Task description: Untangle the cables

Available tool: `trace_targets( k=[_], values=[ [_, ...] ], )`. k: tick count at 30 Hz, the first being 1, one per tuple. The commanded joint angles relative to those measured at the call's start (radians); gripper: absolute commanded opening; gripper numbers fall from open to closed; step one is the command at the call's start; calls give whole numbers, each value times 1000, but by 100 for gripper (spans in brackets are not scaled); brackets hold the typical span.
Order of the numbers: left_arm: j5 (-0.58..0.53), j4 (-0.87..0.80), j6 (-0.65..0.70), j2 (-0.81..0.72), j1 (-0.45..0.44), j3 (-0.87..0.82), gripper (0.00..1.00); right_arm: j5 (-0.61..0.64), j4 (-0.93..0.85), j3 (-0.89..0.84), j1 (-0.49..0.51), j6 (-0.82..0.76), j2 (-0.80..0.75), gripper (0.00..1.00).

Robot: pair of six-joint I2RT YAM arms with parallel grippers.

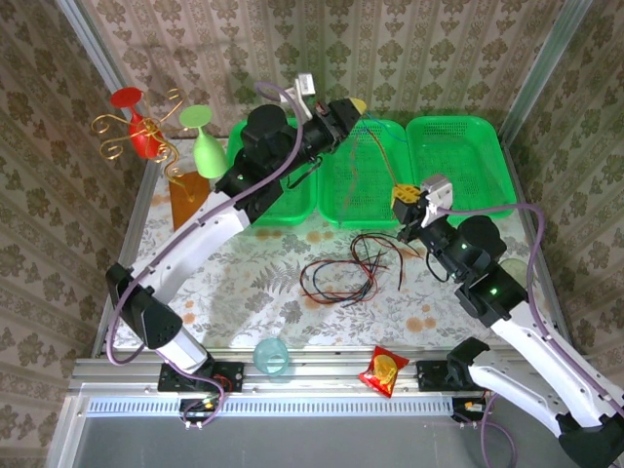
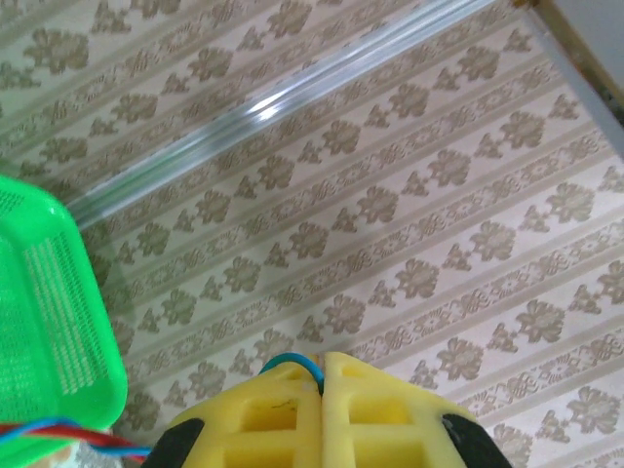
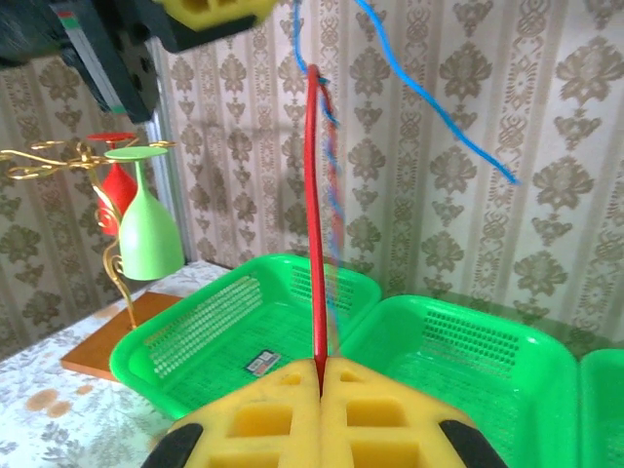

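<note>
Now: left gripper (image 2: pixel 322 363) pinching blue cable (image 2: pixel 291 358); right gripper (image 3: pixel 320 369) clamped on red cable (image 3: pixel 314 214). Blue spirals round red: separate slowly, unwinding, low tension.

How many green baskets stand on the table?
3, in a row along the far side: the left basket, partly covered by the left arm; the middle basket; the right basket. No further one seems hidden.
</note>
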Motion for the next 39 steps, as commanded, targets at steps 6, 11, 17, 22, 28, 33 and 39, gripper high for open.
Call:
trace_targets(
  k=[6,11,17,22,28,33,39],
  values=[
    [-39,48,45,-106,27,11,0,235,-107,142,-4,-77,15,0],
    [-87,35,57,-207,69,-100,0,329,-76,156,-32,-90,13,0],
    [-156,7,53,-361,139,-300,0,348,-62,197,-89,-92,16,0],
    [-166,-22,42,-451,194,-418,0,343,-62,243,-131,-119,27,0],
    [-154,-78,36,-540,259,-506,0,335,-75,280,-208,-139,35,0],
    [-145,-119,28,-613,310,-571,0,322,-82,289,-271,-138,35,0],
    [-107,-195,33,-688,418,-616,0,303,-85,303,-333,-139,44,0]
  ],
)
